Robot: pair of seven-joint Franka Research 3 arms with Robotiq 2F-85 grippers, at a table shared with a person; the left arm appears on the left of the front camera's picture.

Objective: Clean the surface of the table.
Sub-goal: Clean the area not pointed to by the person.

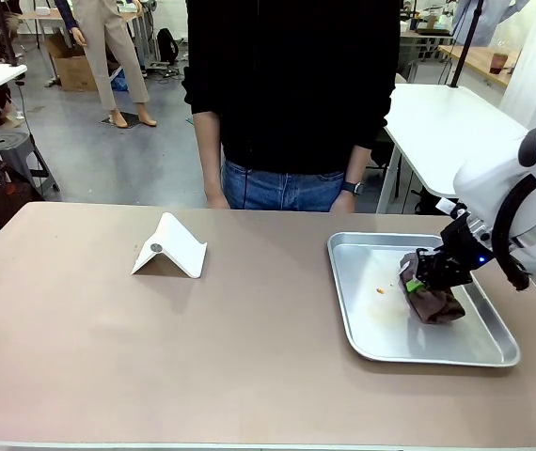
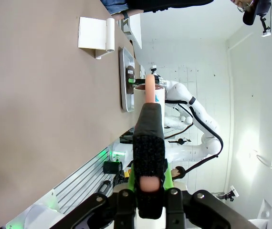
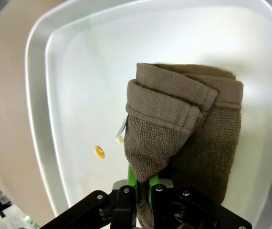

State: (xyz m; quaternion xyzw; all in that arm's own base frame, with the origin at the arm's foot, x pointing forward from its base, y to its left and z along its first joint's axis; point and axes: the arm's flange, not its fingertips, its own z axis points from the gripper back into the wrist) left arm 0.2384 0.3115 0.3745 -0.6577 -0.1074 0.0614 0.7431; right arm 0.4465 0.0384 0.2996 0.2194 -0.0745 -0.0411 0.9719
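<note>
I have the right jaws pinched on a near fold of the brown terry towel point(image 1: 434, 303), which sits bunched in the right half of the shiny rectangular metal tray point(image 1: 367, 331). The tray lies on the right side of the large tan-brown matte worktop point(image 1: 155, 357).

What the next move turns on: the surface to be wiped lies to the robot's left of these jaws, inside the tray. I judge the towel can sweep it without being lifted over the tray's rim. In the right wrist view the towel point(image 3: 188, 133) runs lengthwise away from the jaws. A small orange crumb point(image 3: 99, 152) sits just beside it on the tray floor.

The right arm point(image 1: 522, 178) is plainly the nearer one. The left jaws are pressed together off the worktop's end and look along its length. A pale pinkish strip shows at their tip, and I cannot tell what it is.

The worktop is smooth and mostly bare. A white folded card stand point(image 1: 169, 249) sits left of centre, well apart from the tray. A person in a black top point(image 1: 291, 94) stands at the far edge.
</note>
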